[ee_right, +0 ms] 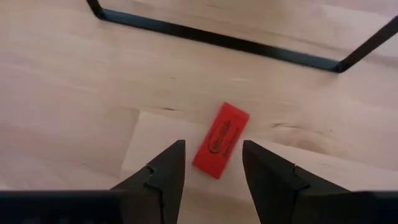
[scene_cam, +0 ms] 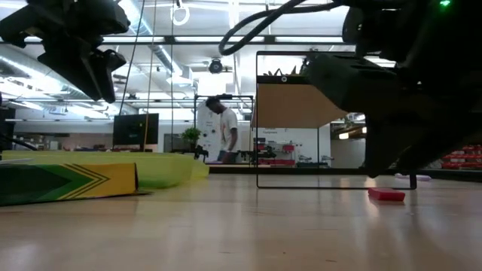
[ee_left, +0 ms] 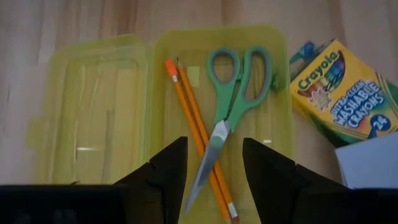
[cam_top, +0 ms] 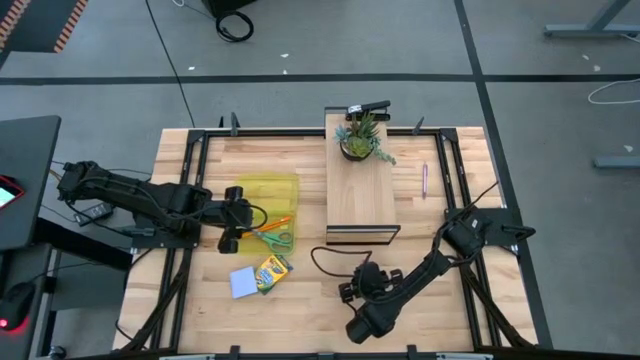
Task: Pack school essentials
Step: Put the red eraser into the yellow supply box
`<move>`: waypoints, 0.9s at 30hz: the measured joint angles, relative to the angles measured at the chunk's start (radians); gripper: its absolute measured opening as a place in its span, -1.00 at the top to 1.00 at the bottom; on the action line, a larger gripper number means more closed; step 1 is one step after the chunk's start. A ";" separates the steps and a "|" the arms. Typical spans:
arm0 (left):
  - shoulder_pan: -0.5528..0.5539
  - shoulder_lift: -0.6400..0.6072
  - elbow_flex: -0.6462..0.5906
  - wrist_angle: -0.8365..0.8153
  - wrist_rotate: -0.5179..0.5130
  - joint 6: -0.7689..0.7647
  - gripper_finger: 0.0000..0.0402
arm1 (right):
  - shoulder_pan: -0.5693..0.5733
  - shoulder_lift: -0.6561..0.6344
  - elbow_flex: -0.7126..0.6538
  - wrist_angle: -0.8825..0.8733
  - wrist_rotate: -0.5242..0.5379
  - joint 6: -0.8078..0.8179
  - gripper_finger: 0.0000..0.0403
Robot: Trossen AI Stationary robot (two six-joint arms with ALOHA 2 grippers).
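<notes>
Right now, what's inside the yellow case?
The open yellow case holds the green-handled scissors and two orange pencils, the scissors lying across them. The left gripper, open, hides part of the tray's near end; anything there can't be seen.

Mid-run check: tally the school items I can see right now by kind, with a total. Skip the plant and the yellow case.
Scissors: 1, in the open case
Pencils: 2, in the case beside the scissors
Purple pen: 1
Red eraser: 1, in front of the open right gripper
Crayon box: 1
Blue notepad: 1
Total: 7
</notes>
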 joint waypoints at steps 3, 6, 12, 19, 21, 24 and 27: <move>0.000 0.000 0.000 -0.003 0.000 0.004 0.19 | -0.009 0.000 -0.005 0.021 0.003 -0.004 0.18; 0.000 0.000 0.000 -0.003 0.000 0.004 0.19 | -0.014 0.000 -0.006 0.020 0.011 -0.006 0.18; 0.000 0.000 0.000 -0.009 0.000 0.004 0.19 | -0.016 0.000 -0.063 0.046 0.020 0.016 0.16; 0.000 0.000 0.000 -0.025 0.000 0.003 0.19 | -0.018 -0.005 -0.123 0.132 0.017 0.003 0.16; 0.000 0.000 0.000 -0.025 0.000 0.003 0.19 | -0.019 -0.006 -0.125 0.135 0.011 -0.011 0.17; 0.000 0.000 0.000 -0.025 0.000 0.003 0.19 | -0.012 -0.006 -0.125 0.136 0.010 -0.032 0.21; 0.000 0.000 0.000 -0.025 0.000 0.003 0.19 | -0.004 -0.006 -0.126 0.139 0.003 -0.036 0.29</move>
